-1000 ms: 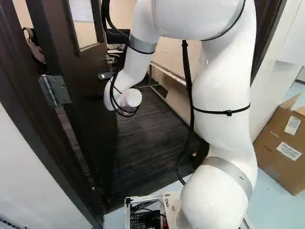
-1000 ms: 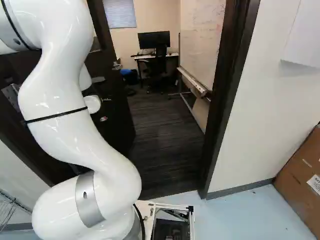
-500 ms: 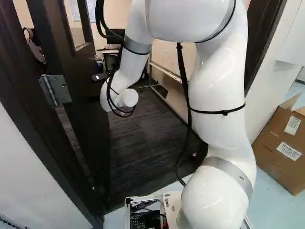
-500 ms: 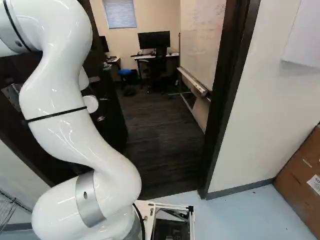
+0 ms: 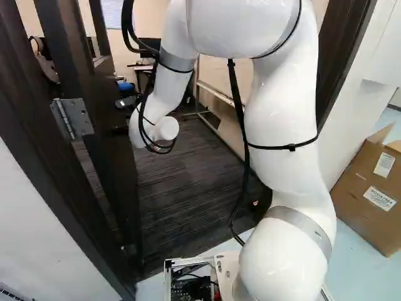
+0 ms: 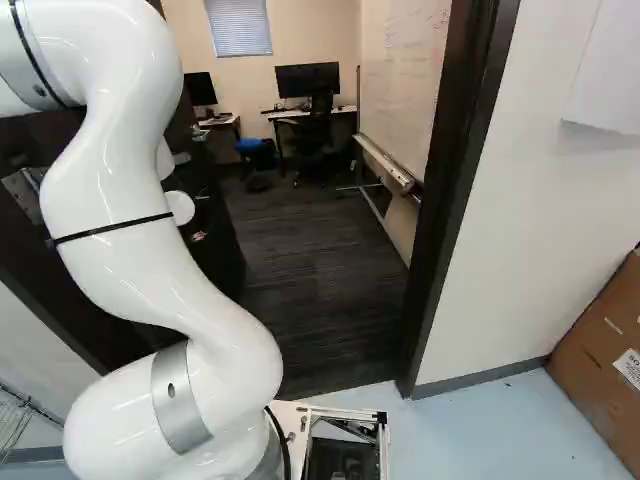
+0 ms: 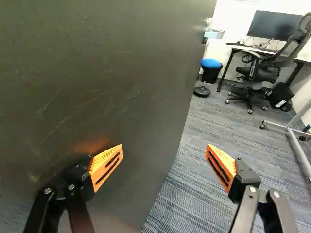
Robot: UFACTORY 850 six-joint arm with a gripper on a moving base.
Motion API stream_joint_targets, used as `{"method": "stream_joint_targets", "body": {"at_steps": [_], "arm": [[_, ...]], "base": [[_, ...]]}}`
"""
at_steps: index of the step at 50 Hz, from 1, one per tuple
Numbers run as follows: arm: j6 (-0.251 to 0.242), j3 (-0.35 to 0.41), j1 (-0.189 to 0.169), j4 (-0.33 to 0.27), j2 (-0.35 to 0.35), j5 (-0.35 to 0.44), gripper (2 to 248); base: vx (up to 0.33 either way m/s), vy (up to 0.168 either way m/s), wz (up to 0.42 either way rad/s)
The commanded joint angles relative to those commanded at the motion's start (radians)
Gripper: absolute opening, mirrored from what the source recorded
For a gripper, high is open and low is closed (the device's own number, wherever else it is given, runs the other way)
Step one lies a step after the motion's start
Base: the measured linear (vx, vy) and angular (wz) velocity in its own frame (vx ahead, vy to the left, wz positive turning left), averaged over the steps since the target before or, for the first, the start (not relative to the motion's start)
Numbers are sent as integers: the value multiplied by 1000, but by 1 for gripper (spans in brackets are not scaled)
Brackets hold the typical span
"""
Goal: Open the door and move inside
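Observation:
The dark door (image 5: 113,169) stands ajar into the room, left of the opening in the left base view, hung on a metal hinge (image 5: 72,118). My white wrist (image 5: 153,125) is beside the door's free edge and hides the gripper from both base views. In the wrist view the gripper (image 7: 165,151) is open, its orange pads wide apart with nothing gripped. One finger lies over the door's face (image 7: 97,73), close to or against it; the other is past the door's edge, over the carpet. A silvery part (image 7: 214,34) shows at that edge.
Dark door frame (image 6: 450,200) bounds the doorway's right side. Inside are carpet (image 6: 320,260), a whiteboard (image 6: 400,90), a desk with monitor (image 6: 308,80), an office chair (image 7: 262,73) and a blue stool (image 7: 211,64). A cardboard box (image 5: 369,188) stands outside, right of the arm.
The door has swung further into the room, uncovering a second monitor and the blue stool in the right base view. My upper arm and wrist have shifted left with it; the base has stayed put.

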Motion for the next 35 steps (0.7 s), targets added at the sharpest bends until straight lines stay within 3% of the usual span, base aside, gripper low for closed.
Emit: {"method": "stream_joint_targets", "body": {"at_steps": [13, 35], "arm": [[0, -15, 10, -38, -12, 6, 247], [0, -37, 23, -43, -29, 7, 247]], "base": [[0, 0, 0], [0, 0, 0]]}}
